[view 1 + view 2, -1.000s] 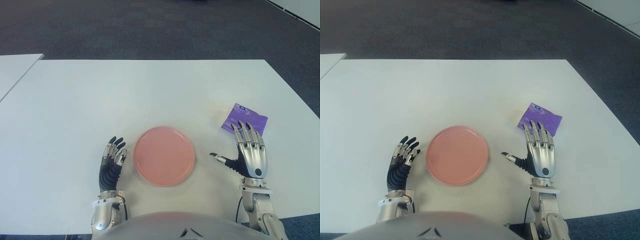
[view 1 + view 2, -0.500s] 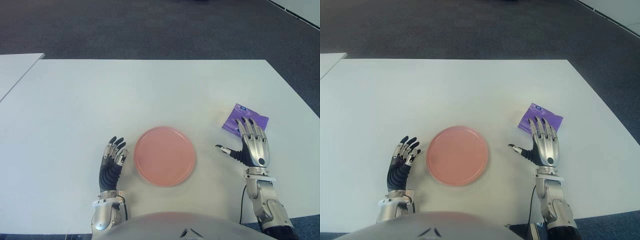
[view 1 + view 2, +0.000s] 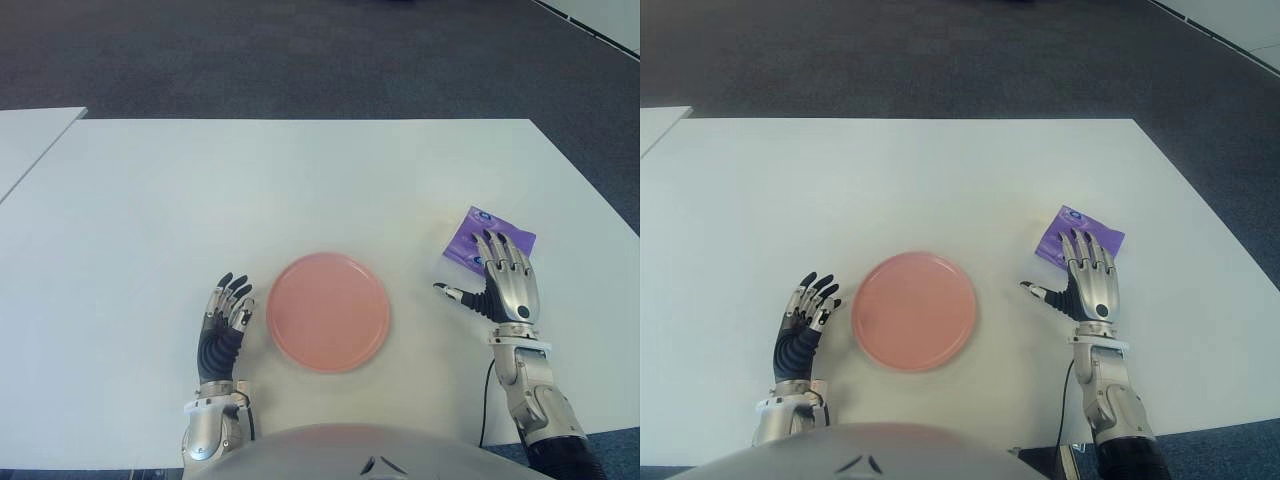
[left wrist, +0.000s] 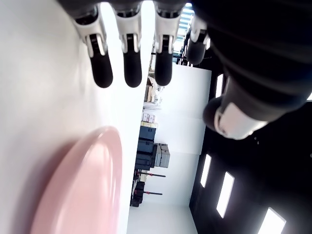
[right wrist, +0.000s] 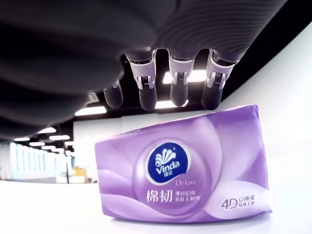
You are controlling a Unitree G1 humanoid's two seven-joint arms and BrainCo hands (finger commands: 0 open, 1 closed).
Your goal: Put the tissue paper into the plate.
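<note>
1. My right hand (image 3: 505, 285) is over the table (image 3: 300, 190) on my right side, palm down, with the four fingers (image 5: 146, 92) stretched out nearly straight and the thumb splayed toward the plate. It holds nothing.

2. The tissue pack (image 3: 488, 234) lies straight ahead of that hand, on the table just past it. In the eye views my fingertips show over its near edge; in the right wrist view they hang above its top with a gap showing, so I judge they are not yet touching it.

3. The pack is a soft purple packet lying flat, turned at a slant. Its long side runs across the line of my fingers rather than along it.

4. The pink plate (image 3: 328, 312) sits near the table's front edge, between my two hands. The pack is well apart from it, on the far right side, so the carry will run leftward and back toward me.

5. The right hand is plainly the nearer one. My left hand (image 3: 224, 322) shows just beside the plate's left rim, fingers relaxed and holding nothing.

6. I judge the next move needs a little more reach forward and down, then the fingers and thumb closing across the pack's short width.
</note>
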